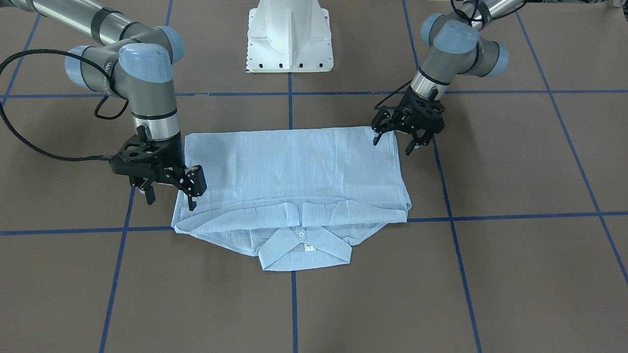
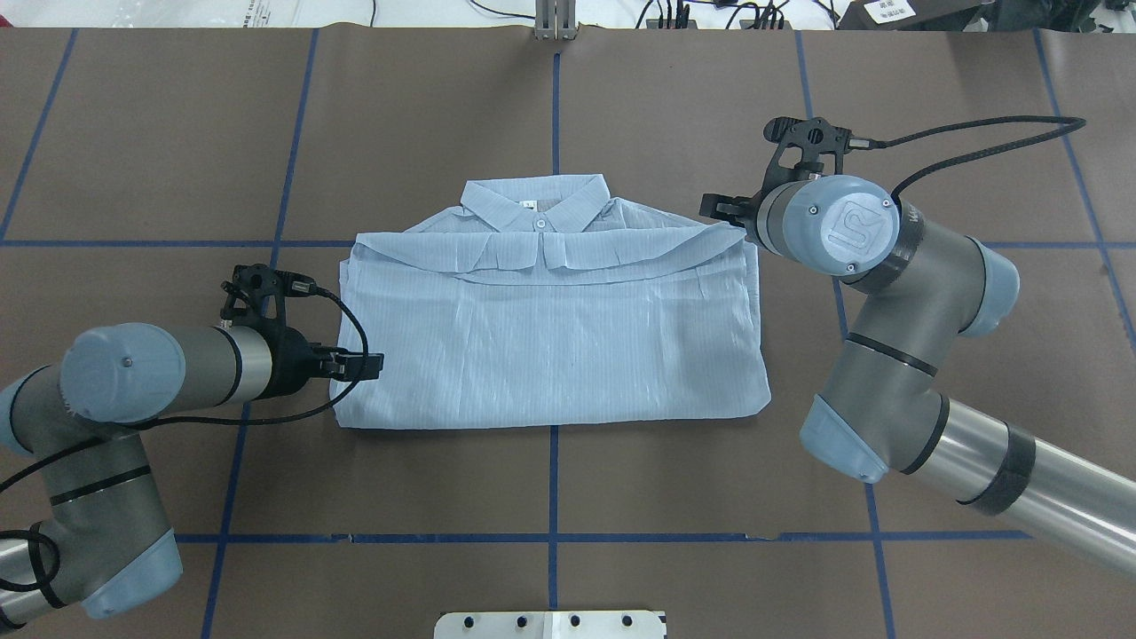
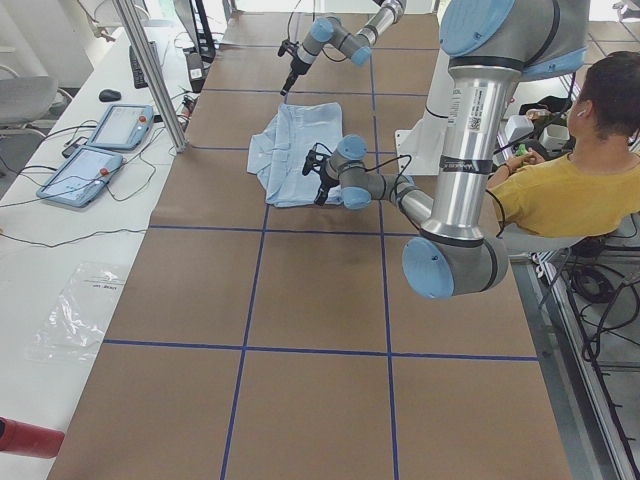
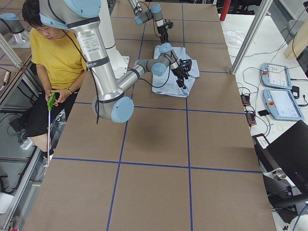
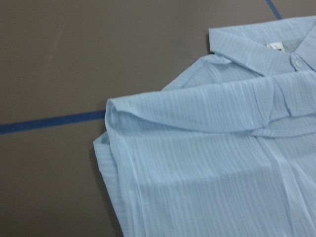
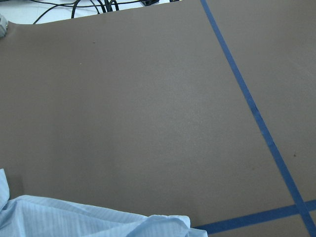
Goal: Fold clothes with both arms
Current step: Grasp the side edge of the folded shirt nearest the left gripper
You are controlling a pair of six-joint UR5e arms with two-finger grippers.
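Thin matt cloth shirt (image 1: 294,162), smooth matt brown table (image 1: 515,274)

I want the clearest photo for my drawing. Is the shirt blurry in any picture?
Left wrist view: the shirt looks soft and slightly blurry up close. Front-facing view: it is sharp, with only soft shadows. Side views: too small for details.

Right wrist cam was mostly brown table (image 6: 148,108). One blue tape line (image 6: 252,106) ran diagonally from top centre down to the right edge; a second line (image 6: 247,221) crossed it near the bottom-right corner and ran left up to the shirt (image 6: 74,217). Only the shirt's rumpled light-blue pinstriped edge showed, along the bottom left, lying on the table. Black cables (image 6: 89,7) ran past the table's far edge at top left.
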